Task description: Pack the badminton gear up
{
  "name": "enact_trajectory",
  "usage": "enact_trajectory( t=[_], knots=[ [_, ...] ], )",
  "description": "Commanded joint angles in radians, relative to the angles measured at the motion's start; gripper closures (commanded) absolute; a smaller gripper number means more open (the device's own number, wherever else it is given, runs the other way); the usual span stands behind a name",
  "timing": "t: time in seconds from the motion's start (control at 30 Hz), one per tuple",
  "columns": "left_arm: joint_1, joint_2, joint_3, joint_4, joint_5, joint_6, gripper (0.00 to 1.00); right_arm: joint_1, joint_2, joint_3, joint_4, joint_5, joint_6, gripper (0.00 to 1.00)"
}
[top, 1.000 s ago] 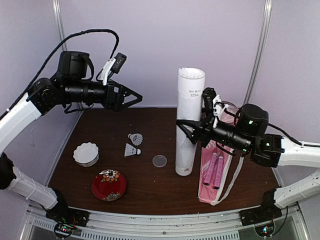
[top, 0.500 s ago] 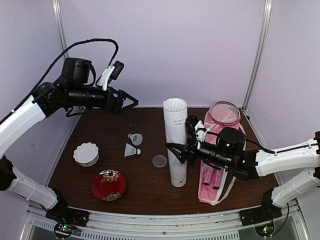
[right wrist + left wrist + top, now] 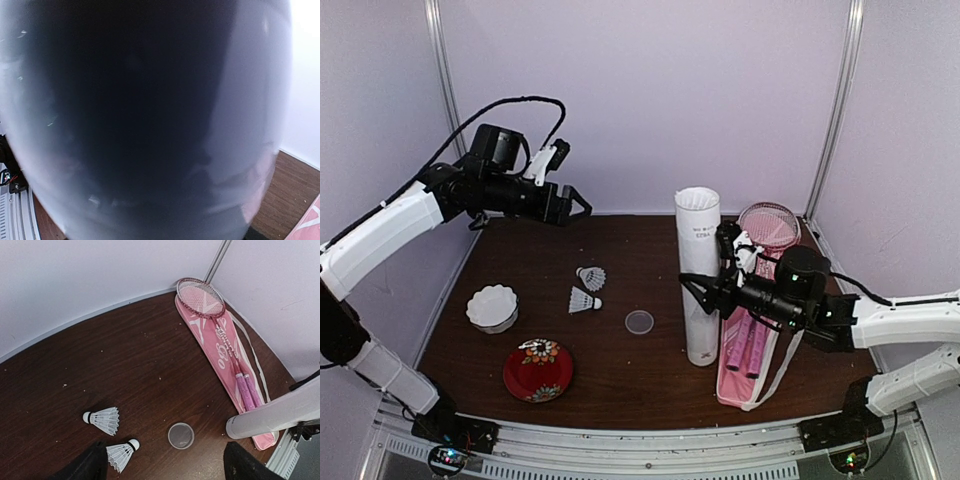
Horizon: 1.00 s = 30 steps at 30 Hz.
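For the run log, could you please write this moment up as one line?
right tool: gripping upright tube | left tool: open, empty, raised | shuttlecocks, cap: on table

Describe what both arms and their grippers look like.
Both the left arm and right arm have white shells with black joints and wrists. A black cable loops over the left arm. The left gripper and right gripper have black pointed jaws under white camera modules.
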Motion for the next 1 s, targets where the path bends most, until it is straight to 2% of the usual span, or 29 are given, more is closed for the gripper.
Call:
enact_trajectory(
  t=[0.0,0.23,0.47,0.6,0.77,0.97],
  knots=[
    [0.03,0.062,0.012,-0.026,-0.042,0.031,0.18,-0.016,-0.09,0.048,-0.264,0.013,-0.032,0.45],
    [0.044,0.113,0.002,0.016,-0.009,0.025,0.19,-0.082,-0.187,0.12,-0.615,0.038,-0.093,0.45],
    [0.045,0.088,0.005,0.065,0.037,0.037,0.2,-0.088,-0.165,0.192,-0.68,-0.015,-0.147,0.44],
    [0.05,0.111,0.027,-0.02,-0.039,0.06,0.17,-0.085,-0.133,0.27,-0.746,-0.031,-0.167,0.44],
    [0.074,0.103,-0.094,0.018,-0.113,0.003,0.17,-0.08,-0.114,0.365,-0.859,-0.002,-0.174,0.44],
    [0.09,0.07,-0.337,0.263,-0.062,-0.137,0.2,-0.044,-0.074,0.465,-1.023,0.072,-0.186,0.43]
  ],
)
